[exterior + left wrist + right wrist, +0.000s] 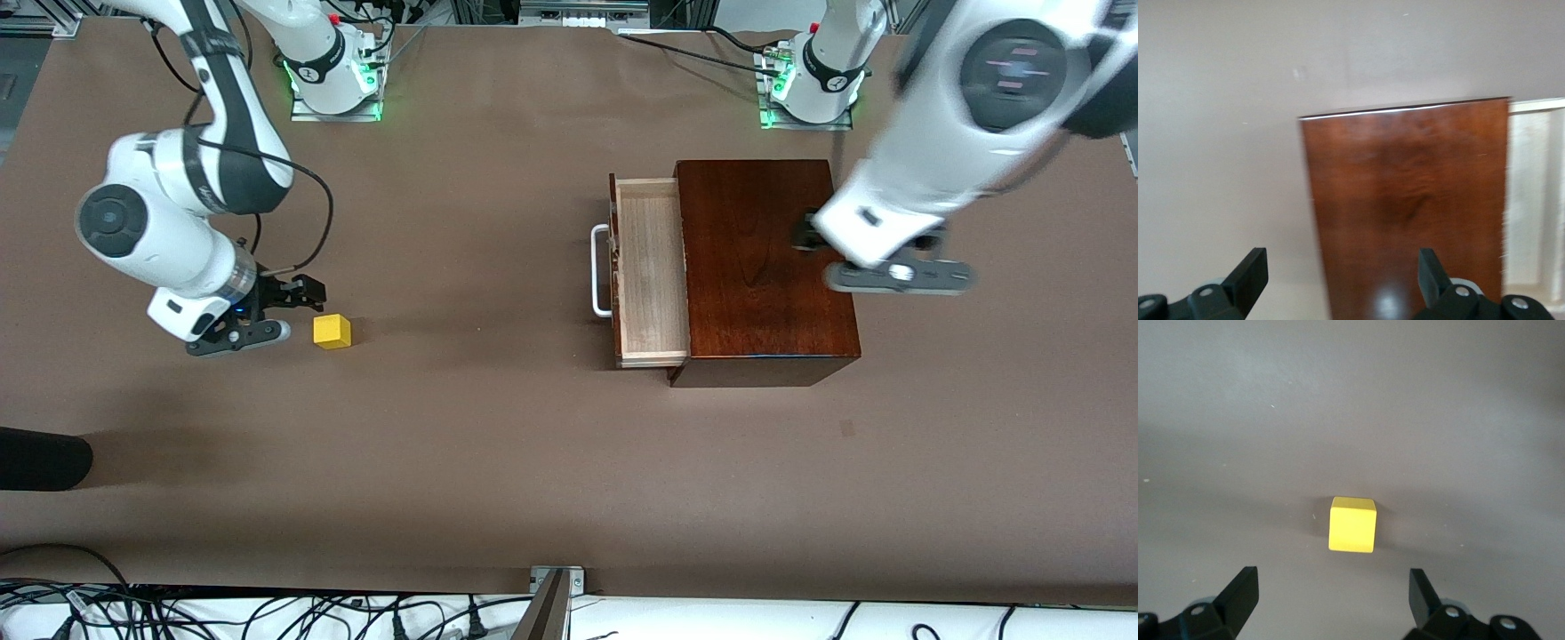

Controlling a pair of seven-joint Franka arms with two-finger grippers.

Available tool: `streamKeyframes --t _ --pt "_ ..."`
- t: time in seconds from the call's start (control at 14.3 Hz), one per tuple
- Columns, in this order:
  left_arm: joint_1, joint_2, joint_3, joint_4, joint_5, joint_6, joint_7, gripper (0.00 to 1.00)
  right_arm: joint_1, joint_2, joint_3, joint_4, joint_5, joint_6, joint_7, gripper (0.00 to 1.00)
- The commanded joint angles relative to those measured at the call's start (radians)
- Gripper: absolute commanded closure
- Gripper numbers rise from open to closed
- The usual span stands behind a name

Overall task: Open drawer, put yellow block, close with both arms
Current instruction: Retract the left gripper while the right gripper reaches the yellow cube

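Observation:
The drawer point(653, 267) stands pulled out of the mahogany box point(765, 267), its pale tray empty and its white handle point(600, 271) pointing toward the right arm's end. The yellow block point(332, 331) sits on the brown table near the right arm's end. My right gripper point(300, 313) is open and still well above the table and the block, which lies just ahead of its fingers in the right wrist view point(1352, 525). My left gripper point(807, 236) is open over the box's closed end. The left wrist view shows the box point(1405, 200) and part of the tray point(1535, 193).
A dark rounded object point(36, 458) pokes in at the table's edge, nearer the front camera than the right gripper. Cables and a metal bracket point(556, 582) run along the table's near edge. The arm bases point(333, 71) stand at the table's other long edge.

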Motion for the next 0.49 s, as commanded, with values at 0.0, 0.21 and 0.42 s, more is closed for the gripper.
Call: streamKeyframes --t 0.0,0.21,0.42 --pt "0.056 0.005 -0.012 0.057 -0.025 -0.061 0.112 0.0 -0.003 -0.006 0.003 -0.129 0.019 0.17 0.001 0.0" --pt "0.084 -0.002 0.01 0.066 -0.06 -0.087 0.187 0.0 -0.006 0.038 0.003 -0.16 0.023 0.23 0.002 0.0" --pt "-0.052 -0.077 0.252 0.001 -0.111 -0.058 0.308 0.0 -0.007 0.099 0.003 -0.16 0.052 0.281 0.004 0.0"
